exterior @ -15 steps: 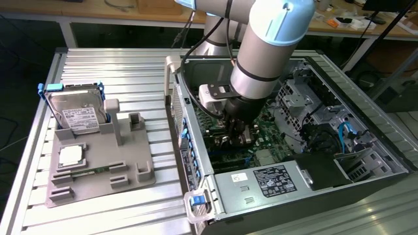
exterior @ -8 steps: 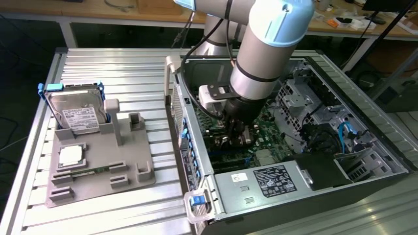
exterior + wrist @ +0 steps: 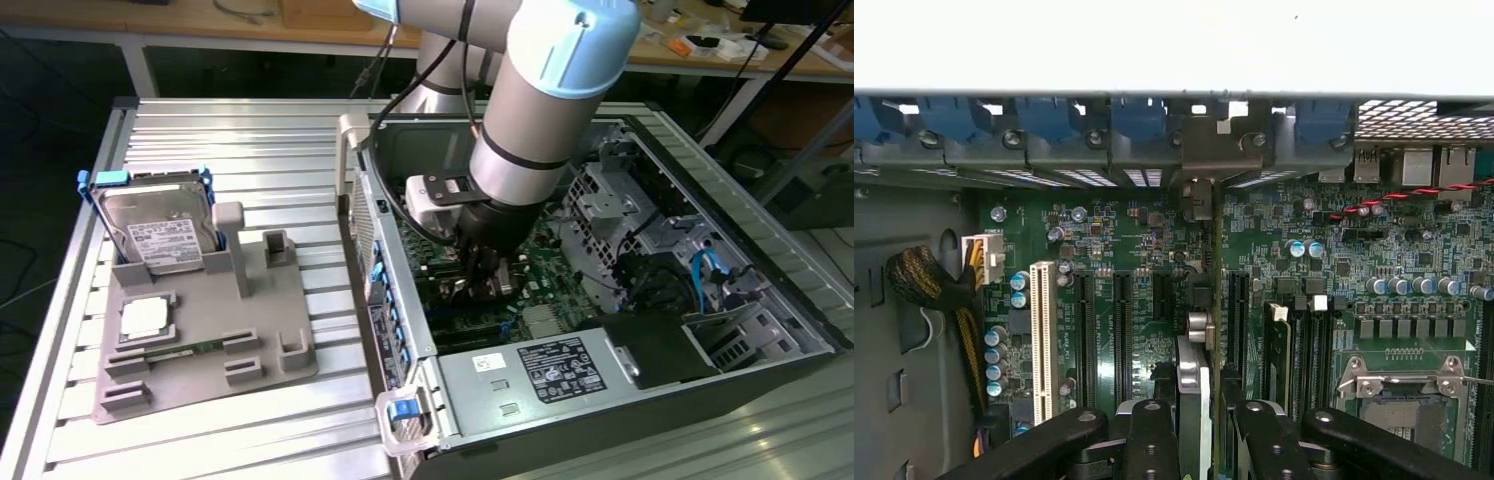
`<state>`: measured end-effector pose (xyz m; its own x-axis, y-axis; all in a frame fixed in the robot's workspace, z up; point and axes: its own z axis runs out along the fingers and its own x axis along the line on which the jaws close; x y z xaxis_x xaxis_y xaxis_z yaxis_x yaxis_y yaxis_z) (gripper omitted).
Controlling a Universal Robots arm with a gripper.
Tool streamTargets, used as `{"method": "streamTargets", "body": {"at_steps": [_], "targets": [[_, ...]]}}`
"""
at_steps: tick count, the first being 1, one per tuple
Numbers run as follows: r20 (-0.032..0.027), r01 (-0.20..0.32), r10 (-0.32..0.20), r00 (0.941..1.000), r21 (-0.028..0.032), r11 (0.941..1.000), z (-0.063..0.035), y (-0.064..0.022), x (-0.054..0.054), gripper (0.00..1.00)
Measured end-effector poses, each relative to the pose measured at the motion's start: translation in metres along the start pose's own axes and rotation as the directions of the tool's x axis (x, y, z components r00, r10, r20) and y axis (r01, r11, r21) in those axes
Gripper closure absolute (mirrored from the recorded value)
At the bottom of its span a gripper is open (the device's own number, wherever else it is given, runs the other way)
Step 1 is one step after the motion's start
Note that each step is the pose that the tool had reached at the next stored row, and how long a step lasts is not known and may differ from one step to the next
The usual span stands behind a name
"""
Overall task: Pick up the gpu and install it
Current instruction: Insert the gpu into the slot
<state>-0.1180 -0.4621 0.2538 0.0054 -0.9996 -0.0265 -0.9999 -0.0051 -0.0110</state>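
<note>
In the wrist view the gpu (image 3: 1197, 375) appears edge-on as a thin dark card, clamped between my gripper's (image 3: 1199, 445) black fingers (image 3: 1152, 440). The card stands upright over the green motherboard (image 3: 1134, 230), in line with the black expansion slots (image 3: 1122, 320). Its metal bracket end (image 3: 1199, 150) reaches the row of blue clips at the case's rear wall. In the exterior view my gripper (image 3: 483, 282) is down inside the open computer case (image 3: 534, 372), and the wrist hides most of the card.
A grey fixture (image 3: 200, 330) at the exterior view's left holds a silver hard drive (image 3: 160, 235), a processor chip (image 3: 144, 318) and a green memory stick (image 3: 174, 352). Inside the case are a white slot (image 3: 1040, 335), a braided cable bundle (image 3: 939, 290) and the processor socket (image 3: 1402, 385).
</note>
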Motion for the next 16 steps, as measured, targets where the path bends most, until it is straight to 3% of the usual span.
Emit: {"method": "streamTargets", "body": {"at_steps": [6, 16], "targets": [[0.0001, 0.0, 0.0, 1.0, 0.0, 1.0, -0.0068, 0.0, -0.0004, 0.73], [0.0024, 0.0, 0.0, 1.0, -0.0001, 1.0, -0.0061, -0.0001, -0.0015, 0.73]]}}
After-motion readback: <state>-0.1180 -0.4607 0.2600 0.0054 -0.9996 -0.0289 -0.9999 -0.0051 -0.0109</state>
